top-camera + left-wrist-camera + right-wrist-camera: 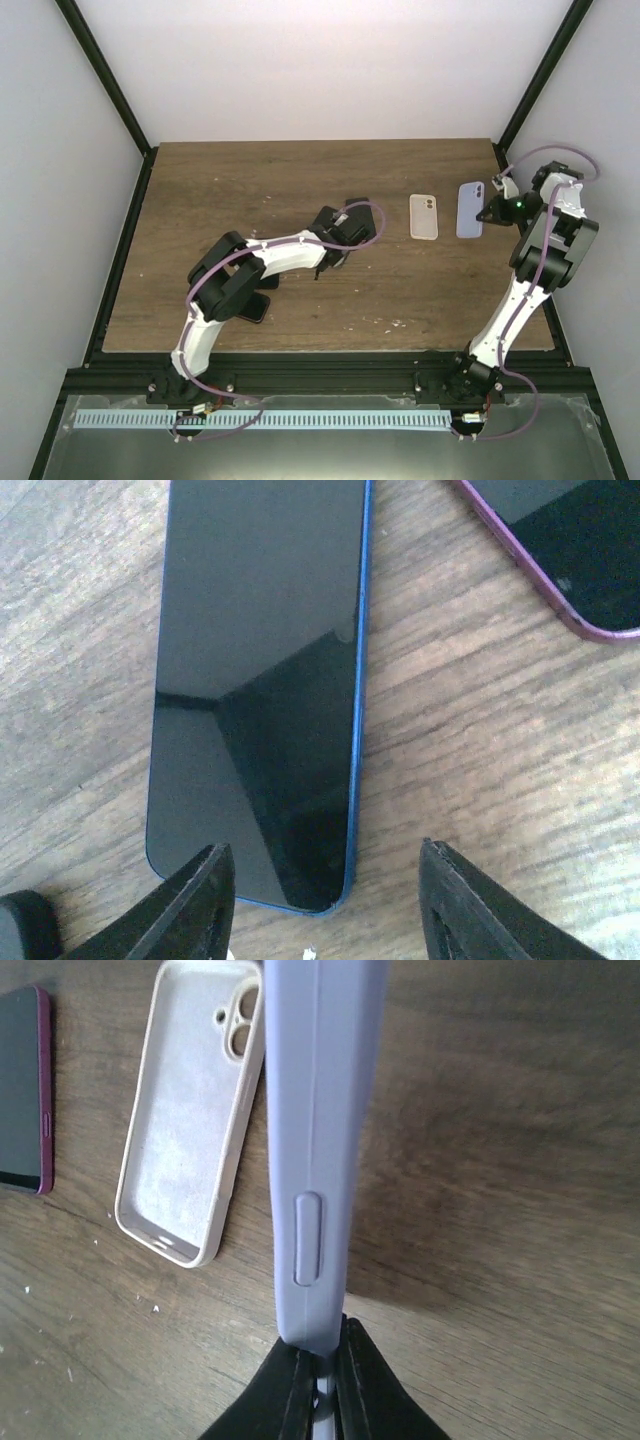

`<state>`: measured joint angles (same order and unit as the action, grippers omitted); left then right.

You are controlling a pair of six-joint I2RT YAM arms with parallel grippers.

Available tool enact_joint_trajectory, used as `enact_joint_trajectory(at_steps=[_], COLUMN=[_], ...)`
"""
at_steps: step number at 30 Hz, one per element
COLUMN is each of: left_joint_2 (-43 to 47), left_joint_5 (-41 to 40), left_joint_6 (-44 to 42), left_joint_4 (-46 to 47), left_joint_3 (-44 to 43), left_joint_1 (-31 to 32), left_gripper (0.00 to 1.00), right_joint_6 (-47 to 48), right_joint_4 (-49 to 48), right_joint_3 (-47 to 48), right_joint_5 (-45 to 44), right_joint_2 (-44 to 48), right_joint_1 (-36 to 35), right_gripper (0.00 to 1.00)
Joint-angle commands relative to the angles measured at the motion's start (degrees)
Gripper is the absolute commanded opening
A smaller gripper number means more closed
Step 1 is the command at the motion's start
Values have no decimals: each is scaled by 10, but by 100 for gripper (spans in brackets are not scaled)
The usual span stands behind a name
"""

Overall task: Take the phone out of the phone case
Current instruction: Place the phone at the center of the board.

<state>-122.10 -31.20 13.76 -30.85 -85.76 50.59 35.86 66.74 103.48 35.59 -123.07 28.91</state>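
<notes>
Closest to the right wrist camera, the right end effector (320, 1360) is pinched closed on one end of the lilac phone case (315, 1110). This view shows the case from its edge, with the side button visible. Whether a phone sits inside, I cannot tell. Just beside it an empty beige case (185, 1110) lies hollow side up on the bench (500, 1160). The left end effector (325, 905) is spread open at the near end of a blue-rimmed phone (260, 680) lying screen up, with a maroon-rimmed phone (560, 550) near.

The wooden table (250, 180) carries 1 empty beige case (424, 216), 1 blue-edged phone (260, 680) and 1 maroon-edged phone (565, 540).
</notes>
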Motion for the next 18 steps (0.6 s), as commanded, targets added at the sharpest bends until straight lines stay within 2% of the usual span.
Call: enact_joint_trajectory(at_steps=[1,6,18], left_joint_2=[53,103,179], left_joint_5=[45,64,66], left_joint_6=[20,23,33], left_joint_4=[22,43,48], left_joint_3=[29,73,116], left_joint_1=[-4,-3,-4], left_gripper=[53,54,54], right_joint_6=[-23,-39,-53], right_joint_4=[34,23,39], right_joint_3=[-4,-17,-26], right_joint_5=[35,58,97], right_joint_2=[-20,-25,-42], right_joint_1=[-4,-13,-30], right_gripper=[7,8,15])
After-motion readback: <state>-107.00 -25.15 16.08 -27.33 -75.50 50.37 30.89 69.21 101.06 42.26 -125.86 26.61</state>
